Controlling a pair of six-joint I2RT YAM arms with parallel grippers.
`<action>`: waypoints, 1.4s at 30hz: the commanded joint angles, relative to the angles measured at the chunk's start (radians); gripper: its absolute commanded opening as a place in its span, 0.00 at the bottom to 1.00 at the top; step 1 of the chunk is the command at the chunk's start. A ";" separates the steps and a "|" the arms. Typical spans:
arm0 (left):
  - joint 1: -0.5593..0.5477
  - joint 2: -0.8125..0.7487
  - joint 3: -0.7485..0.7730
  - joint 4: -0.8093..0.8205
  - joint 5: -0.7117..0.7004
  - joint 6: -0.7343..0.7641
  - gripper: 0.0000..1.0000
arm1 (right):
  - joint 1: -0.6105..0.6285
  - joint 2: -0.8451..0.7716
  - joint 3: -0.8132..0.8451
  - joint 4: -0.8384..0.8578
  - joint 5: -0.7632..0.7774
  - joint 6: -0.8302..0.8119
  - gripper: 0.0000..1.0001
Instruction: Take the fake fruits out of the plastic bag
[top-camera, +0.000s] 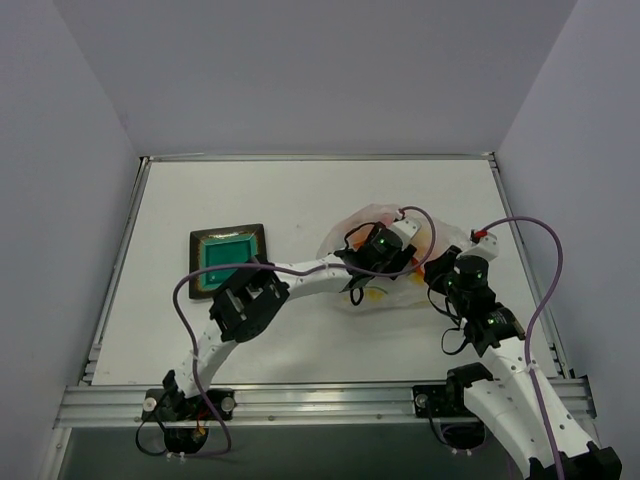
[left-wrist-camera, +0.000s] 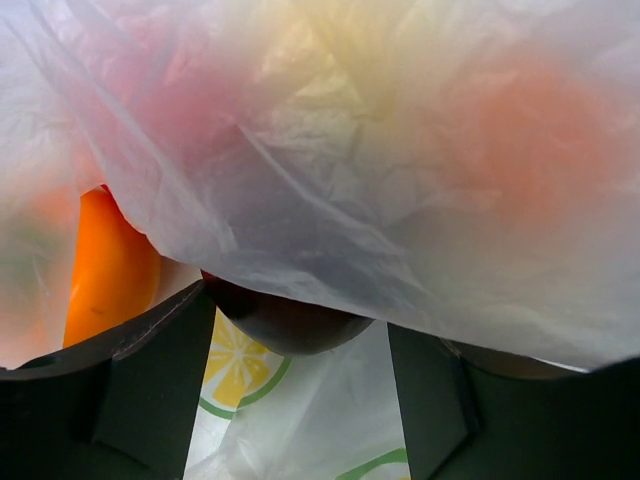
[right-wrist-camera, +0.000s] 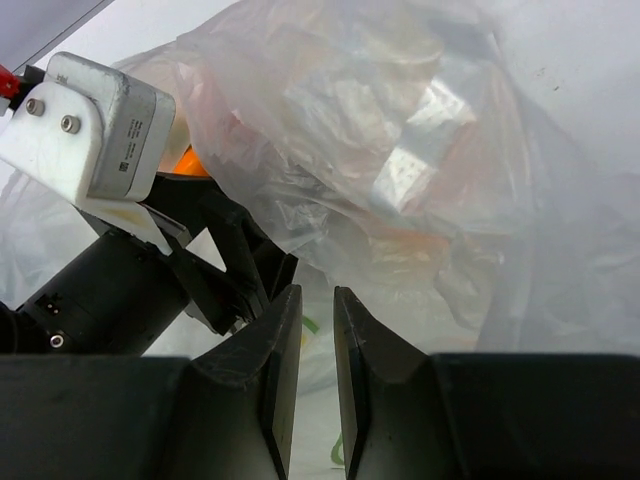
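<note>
A: Left gripper (left-wrist-camera: 300, 335): fingers spread, dark round fruit clamped, inside plastic bag (left-wrist-camera: 400, 200) lying right of teal plate (top-camera: 228, 258).
B: Target?
A: Dark round fruit (left-wrist-camera: 285, 318) dead ahead, centred in gap, between fingertips, under film fold. No long axis. Orange fruit (left-wrist-camera: 110, 265) off left.
B: Right gripper (right-wrist-camera: 317, 300)?
A: Nearly closed beside bag; pinch on film undeterminable. Left nearer; likely short move, then open.

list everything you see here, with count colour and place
plastic bag: one, clear with lemon-slice print, right of centre
orange fruit: one, orange, inside the bag
dark fruit: one, dark reddish-brown, beside the orange one
other fruit: count unclear, pinkish blurs behind film
plate: one, teal with dark rim, left of the bag
table: one, white, under everything
left gripper: one, black, holding the dark fruit inside the bag
right gripper: one, black, narrow gap, at the bag's edge
</note>
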 joint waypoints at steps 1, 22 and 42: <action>0.005 -0.091 -0.033 0.071 -0.016 0.004 0.42 | 0.006 -0.014 0.013 0.023 -0.013 -0.009 0.16; -0.013 -0.885 -0.549 0.178 0.280 -0.282 0.33 | 0.008 -0.017 0.003 0.040 0.031 -0.009 0.16; 0.580 -1.229 -0.962 -0.175 -0.324 -0.540 0.34 | 0.023 -0.057 0.083 -0.009 -0.036 -0.038 0.17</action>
